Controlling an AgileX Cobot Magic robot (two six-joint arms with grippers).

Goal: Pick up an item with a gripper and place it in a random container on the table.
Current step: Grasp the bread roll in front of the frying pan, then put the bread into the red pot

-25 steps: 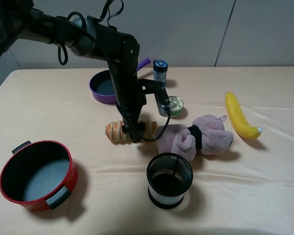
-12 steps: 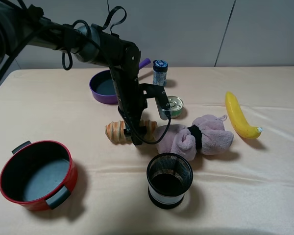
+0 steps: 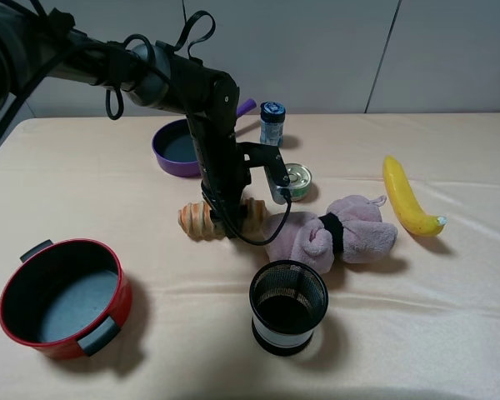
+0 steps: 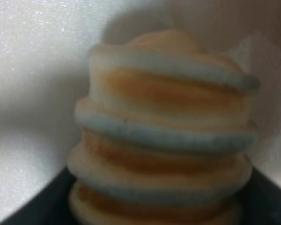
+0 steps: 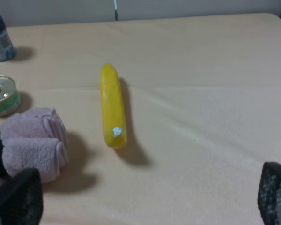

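1. Table (image 3: 450,325): a beige, slightly wrinkled cloth covers the full surface.

2. Left arm (image 3: 162,71): it reaches in from the far left and points down at the table centre.

3. Red pot (image 3: 123,304): you will find it at the near left, upright, with a dark grey inside and nothing in it. It is well apart from the bread-roll toy.

4. Pink plush (image 3: 350,229): it lies right of centre and has a black band around its middle.

5. Purple frying pan (image 3: 173,148): it sits at the far left of centre, behind the arm.

6. Black mesh cup (image 3: 288,308): it stands upright, just near of the plush.

7. Banana (image 3: 404,198): it lies to the right, well apart from the plush.

8. Bread-roll toy (image 3: 196,221): it lies at the centre, between the frying pan and the mesh cup. Its right end is beside the plush.

9. Left gripper (image 3: 222,223): it is closing around the bread-roll toy, with a dark finger at each side in the left wrist view.

10. Right gripper (image 5: 145,199): its fingertips (image 5: 16,197) are spread wide and hold nothing.

11. Bottle (image 3: 272,123) and can (image 3: 298,179): both stand far of the plush.
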